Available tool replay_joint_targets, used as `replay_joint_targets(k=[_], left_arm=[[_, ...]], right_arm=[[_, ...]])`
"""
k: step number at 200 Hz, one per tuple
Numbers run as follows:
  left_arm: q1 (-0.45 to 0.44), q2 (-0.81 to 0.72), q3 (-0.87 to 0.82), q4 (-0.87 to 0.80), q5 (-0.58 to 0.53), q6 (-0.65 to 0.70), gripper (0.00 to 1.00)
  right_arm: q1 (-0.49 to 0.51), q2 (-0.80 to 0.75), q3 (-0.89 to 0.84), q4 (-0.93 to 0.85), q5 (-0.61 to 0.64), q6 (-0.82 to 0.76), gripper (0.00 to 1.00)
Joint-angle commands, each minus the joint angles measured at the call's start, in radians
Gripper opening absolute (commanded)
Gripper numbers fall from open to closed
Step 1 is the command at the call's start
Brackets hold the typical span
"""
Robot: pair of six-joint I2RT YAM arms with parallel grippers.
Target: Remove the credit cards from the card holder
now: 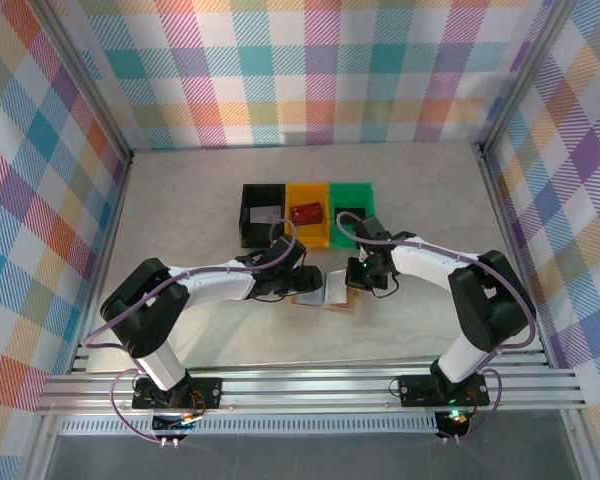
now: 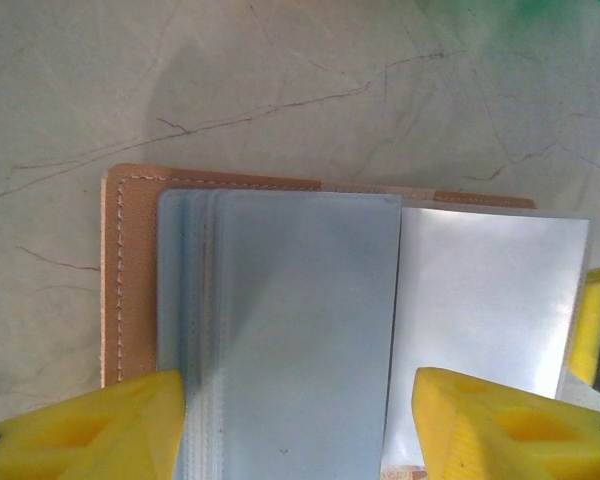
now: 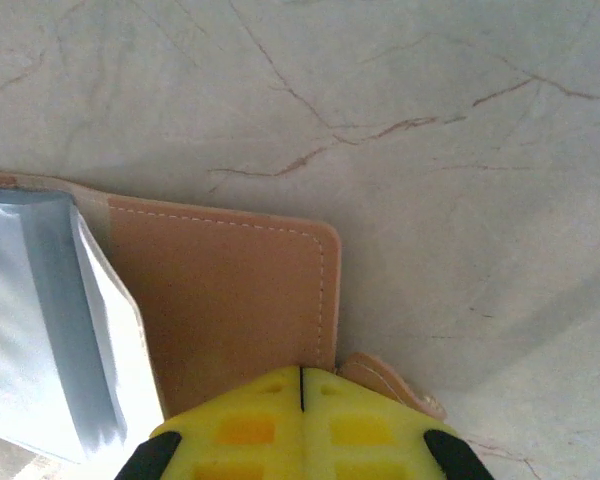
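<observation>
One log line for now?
left gripper open, astride pale grey-blue inner panel | right gripper shut at tan leather bifold card holder edge

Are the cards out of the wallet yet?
Not yet. The card holder lies spread open, so that part looks done. The right gripper is shut at its tan flap; the left gripper stands open around the credit cards, not gripping. Pulling them out is left.

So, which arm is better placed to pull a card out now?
Left. The left gripper is open and straddles the cards in the card holder; the right gripper is shut at the holder's tan edge.
</observation>
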Motion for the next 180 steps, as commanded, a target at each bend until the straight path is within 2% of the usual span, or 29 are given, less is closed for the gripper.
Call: replay_joint_targets(k=[1,180], left_arm=[[0.009,0.012,0.026,0.033,0.021,-0.017,0.62],[0.006,-0.051,0.026,0.147,0.136,-0.11,0.62]], right_arm=[[-0.006,0.015,-0.019,0.015,-0.01,-0.007,0.0],[-0.017,0.021,-0.049,0.062,-0.06,-0.024,0.0]])
